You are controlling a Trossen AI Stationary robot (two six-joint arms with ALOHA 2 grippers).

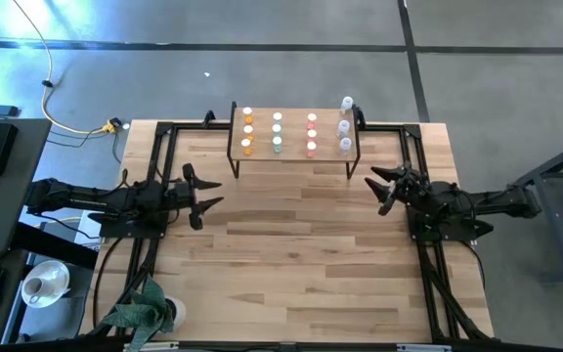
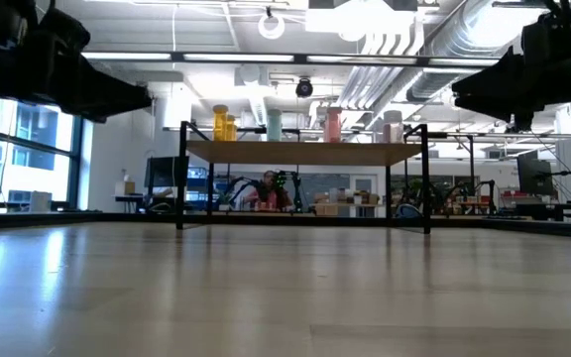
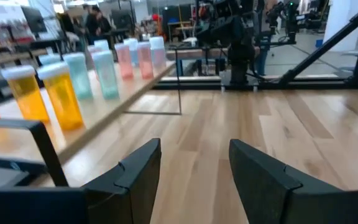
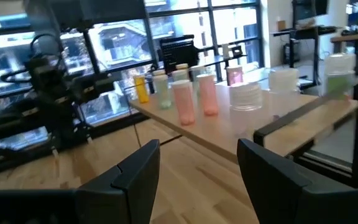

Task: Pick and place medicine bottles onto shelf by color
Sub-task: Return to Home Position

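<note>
Along the far edge of the worktop (image 1: 291, 259), midway between its 2 far corners, stands the shelf (image 1: 294, 132), and all 12 medicine bottles (image 1: 312, 134) are on it. From above they stand in 4 columns of 3, sorted by colour: orange bottles (image 1: 247, 129) toward the shelf's left end, then green bottles (image 1: 278, 130), then pink bottles (image 1: 312, 147), and white bottles (image 1: 344, 125) at the right end. No bottle shows on the worktop itself.

The left gripper (image 1: 203, 196) hangs over the worktop near its left edge, just off the shelf's left front corner. Its fingers are spread and hold nothing, as its wrist view confirms. The right gripper (image 1: 384, 188) sits opposite, near the right edge and off the shelf's right front corner, its fingers likewise parted and empty.

The sorting looks finished, so the step in hand is most likely the return to rest. That calls for no grasp at all. Each arm need only draw back toward its own side, keeping its fingers clear of the shelf's black legs so that the rows are not jolted.
</note>
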